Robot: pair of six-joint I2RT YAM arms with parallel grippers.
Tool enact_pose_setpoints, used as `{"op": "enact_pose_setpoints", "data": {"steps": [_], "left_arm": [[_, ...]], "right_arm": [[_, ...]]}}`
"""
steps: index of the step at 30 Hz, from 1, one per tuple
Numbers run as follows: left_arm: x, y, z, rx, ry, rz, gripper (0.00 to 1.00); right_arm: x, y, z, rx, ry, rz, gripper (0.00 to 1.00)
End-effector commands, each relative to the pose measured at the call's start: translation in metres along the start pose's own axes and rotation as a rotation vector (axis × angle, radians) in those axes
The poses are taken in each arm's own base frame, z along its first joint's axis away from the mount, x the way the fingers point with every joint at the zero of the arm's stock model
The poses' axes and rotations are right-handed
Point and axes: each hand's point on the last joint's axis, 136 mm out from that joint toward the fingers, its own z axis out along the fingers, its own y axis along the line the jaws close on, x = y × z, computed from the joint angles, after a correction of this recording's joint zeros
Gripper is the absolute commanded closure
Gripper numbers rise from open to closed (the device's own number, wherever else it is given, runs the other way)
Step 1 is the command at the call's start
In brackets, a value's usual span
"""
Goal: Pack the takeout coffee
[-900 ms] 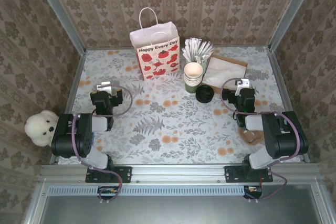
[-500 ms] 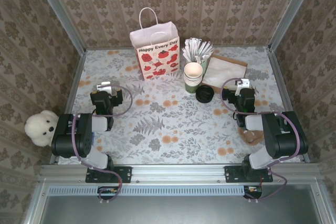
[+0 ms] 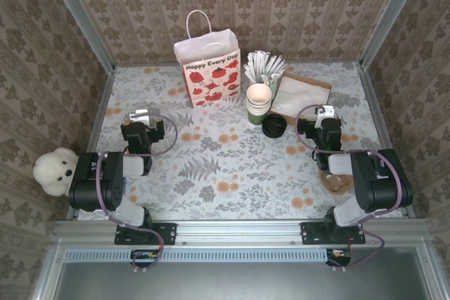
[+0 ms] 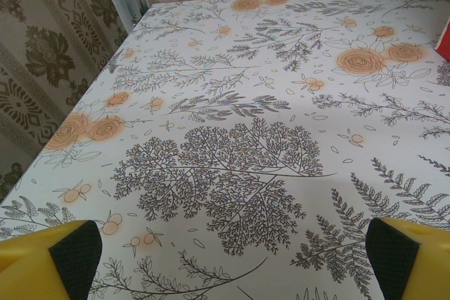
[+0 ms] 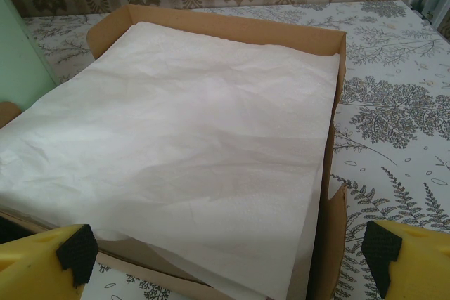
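Both left fingers (image 4: 67, 258) and right fingers (image 5: 394, 258) are spread, holding nothing. I cannot tell the coffee from the stacked cups (image 3: 258, 101) far centre, black lids (image 3: 274, 127) just right of them.

Item: stack of takeout coffee (image 3: 274, 127) lids, qty 1.
Desc: loose round black plastic lids, stacked, no cup under them. Seen from above, so mostly the top lid shows; no cup wall visible.
Pose: flat, lying on floral table (image 3: 211, 173).
Loc: far half, right of centre. Just near-right of stack of lidless green cups (image 3: 258, 103); just near-left of cardboard tray (image 3: 316, 81) w/ white paper.
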Motion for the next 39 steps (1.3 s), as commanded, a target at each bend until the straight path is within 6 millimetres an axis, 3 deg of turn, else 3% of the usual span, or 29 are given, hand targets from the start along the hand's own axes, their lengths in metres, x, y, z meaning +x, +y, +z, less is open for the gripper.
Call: {"op": "enact_pose_setpoints", "data": {"steps": [1, 4, 7, 9, 11, 14, 17, 23, 28, 31, 39], "left_arm": [[-0.006, 0.001, -0.001, -0.009, -0.029, -0.003, 0.00], [-0.014, 0.002, -0.004, -0.016, -0.037, 0.003, 0.00], [-0.034, 0.009, -0.013, -0.064, -0.016, 0.014, 0.00], [-0.052, 0.016, -0.024, -0.109, -0.012, 0.009, 0.00], [-0.070, 0.028, -0.039, -0.192, 0.018, -0.057, 0.00], [-0.086, 0.029, -0.063, -0.253, 0.081, -0.122, 0.00], [-0.097, 0.018, -0.087, -0.230, 0.089, -0.177, 0.00], [-0.104, -0.008, -0.110, -0.049, 0.157, -0.341, 0.00], [-0.120, -0.029, -0.115, 0.066, 0.182, -0.407, 0.00], [-0.122, -0.035, -0.116, 0.101, 0.189, -0.429, 0.00], [-0.101, -0.053, -0.110, 0.156, 0.285, -0.502, 0.00]], "right_arm": [[-0.004, -0.001, -0.001, 0.012, -0.025, 0.007, 0.00], [-0.007, 0.000, -0.002, 0.006, -0.034, 0.006, 0.00], [-0.020, 0.006, -0.004, -0.017, -0.001, -0.013, 0.00], [-0.027, 0.003, -0.007, 0.002, 0.064, -0.004, 0.00], [-0.048, 0.003, -0.018, 0.002, 0.060, 0.024, 0.00], [-0.070, 0.010, -0.031, -0.013, 0.052, 0.093, 0.00], [-0.082, 0.023, -0.039, -0.046, 0.119, 0.194, 0.00], [-0.106, 0.066, -0.052, -0.183, 0.235, 0.340, 0.00], [-0.106, 0.089, -0.060, -0.220, 0.362, 0.373, 0.02], [-0.106, 0.101, -0.060, -0.219, 0.466, 0.366, 0.11], [-0.115, 0.136, -0.027, -0.141, 0.605, 0.221, 0.36]]}}
